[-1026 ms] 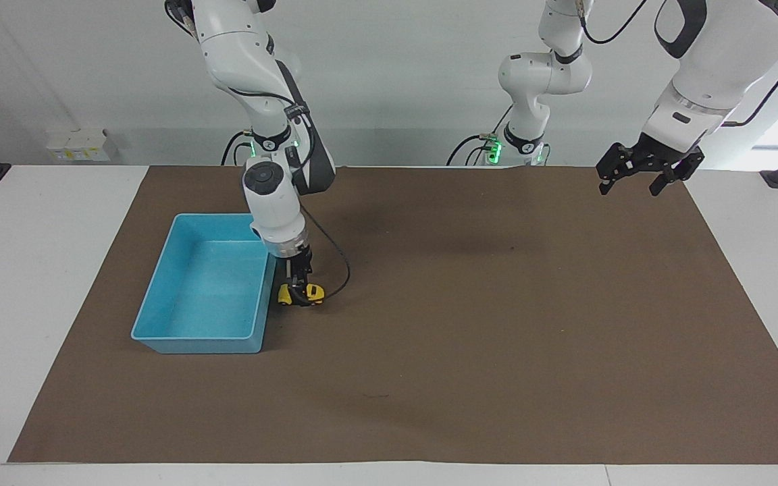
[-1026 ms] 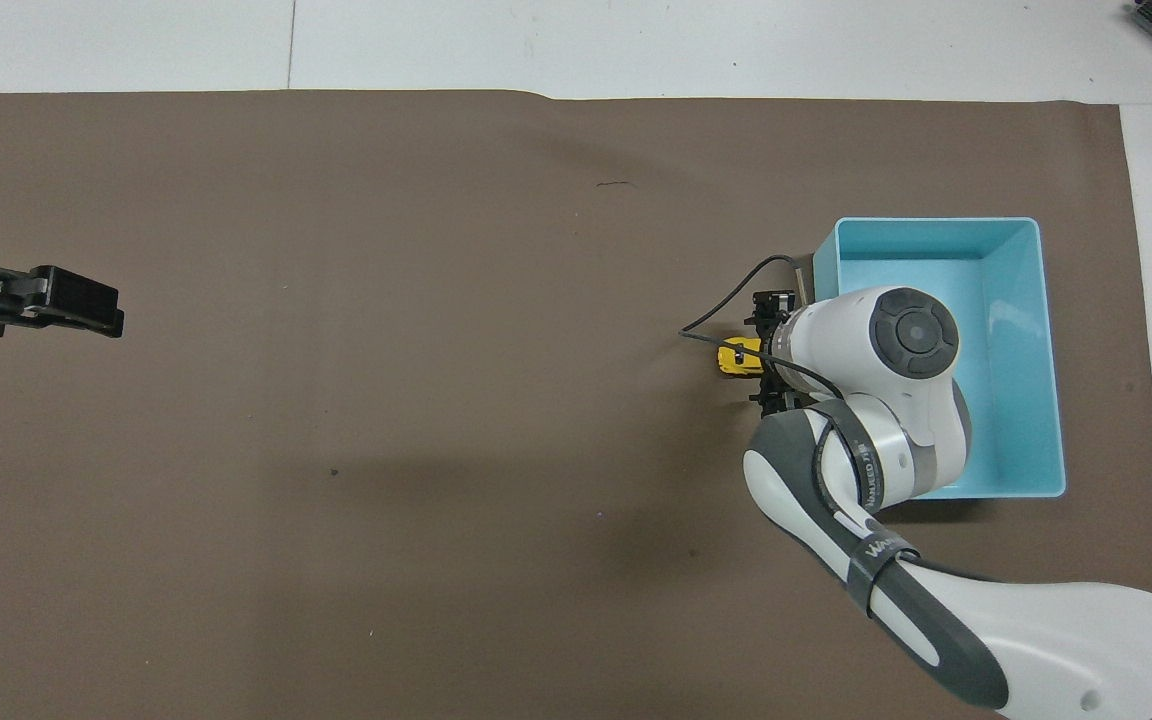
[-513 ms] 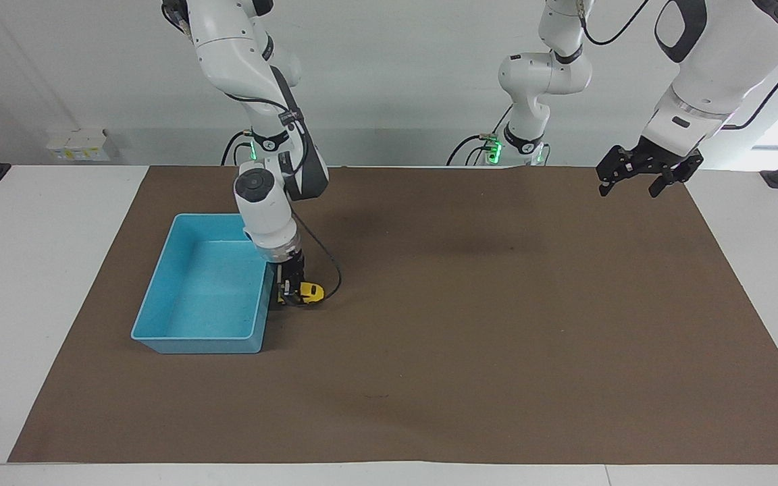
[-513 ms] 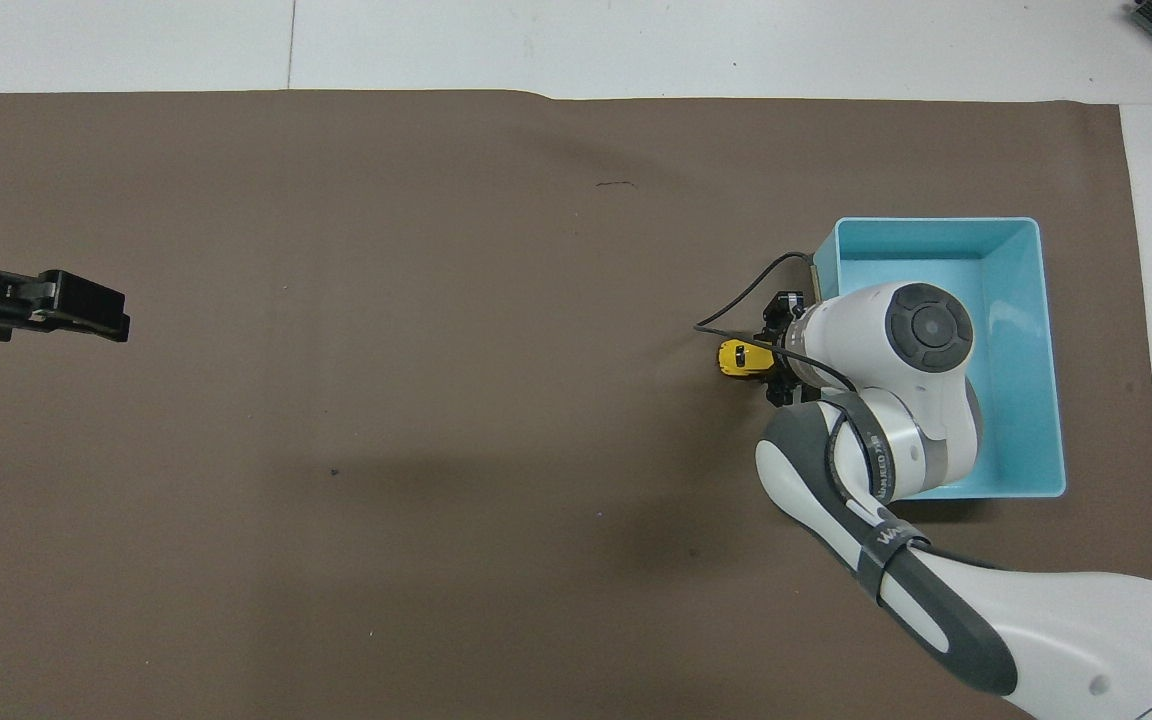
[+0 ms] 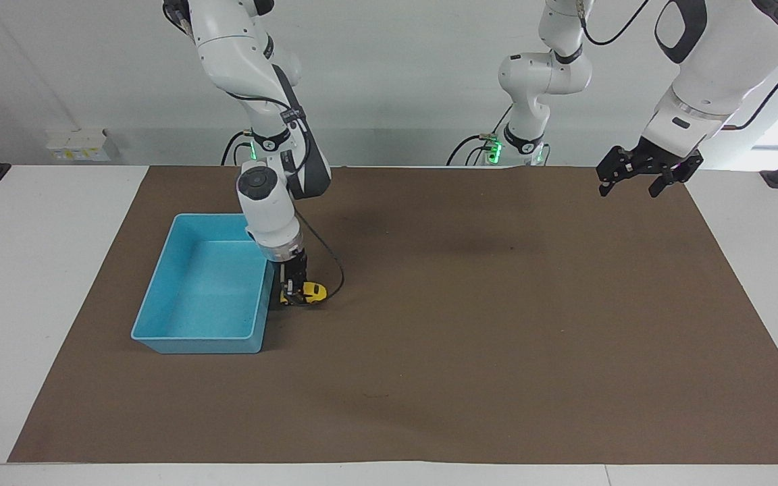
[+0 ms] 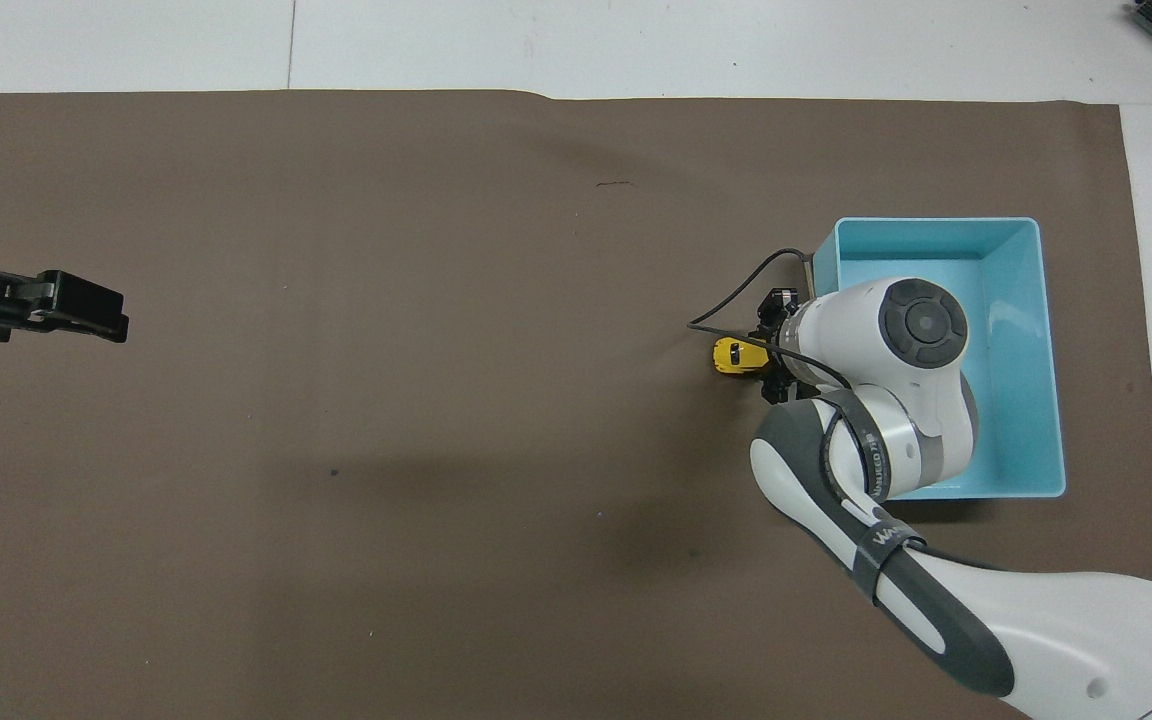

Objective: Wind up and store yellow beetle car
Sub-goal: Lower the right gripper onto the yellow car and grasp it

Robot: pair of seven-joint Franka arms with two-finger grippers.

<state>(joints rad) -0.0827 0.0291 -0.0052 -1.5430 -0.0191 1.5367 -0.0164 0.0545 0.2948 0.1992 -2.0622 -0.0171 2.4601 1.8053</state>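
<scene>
So I'm sitting here driving the rig remotely and the right gripper (image 5: 292, 295) is reaching straight down to the brown mat (image 5: 470, 351), with its fingers (image 5: 286, 292) pinching closed on the yellow beetle car (image 5: 309, 291). The car is sitting low at the mat, just beside the blue tray (image 5: 179, 334), at the tray's long wall that's facing the middle of the surface, and most of its little yellow body is poking out from between the fingers toward the left arm's end. From overhead the wrist is covering most of the grip, so I'm only seeing the car's (image 6: 732, 355) rounded end sticking out next to the tray's (image 6: 1054, 350) wall. I can't tell whether its wheels are touching the mat or hanging just clear of it. A black cable is looping out from the right wrist over the mat right by the fingers. The left gripper (image 5: 637, 183) is waiting up in the air over the middle of the mat's edge at its own end, well apart from the car, fingers (image 5: 656, 187) spread open and holding nothing. The tray is looking bare inside from both views.
</scene>
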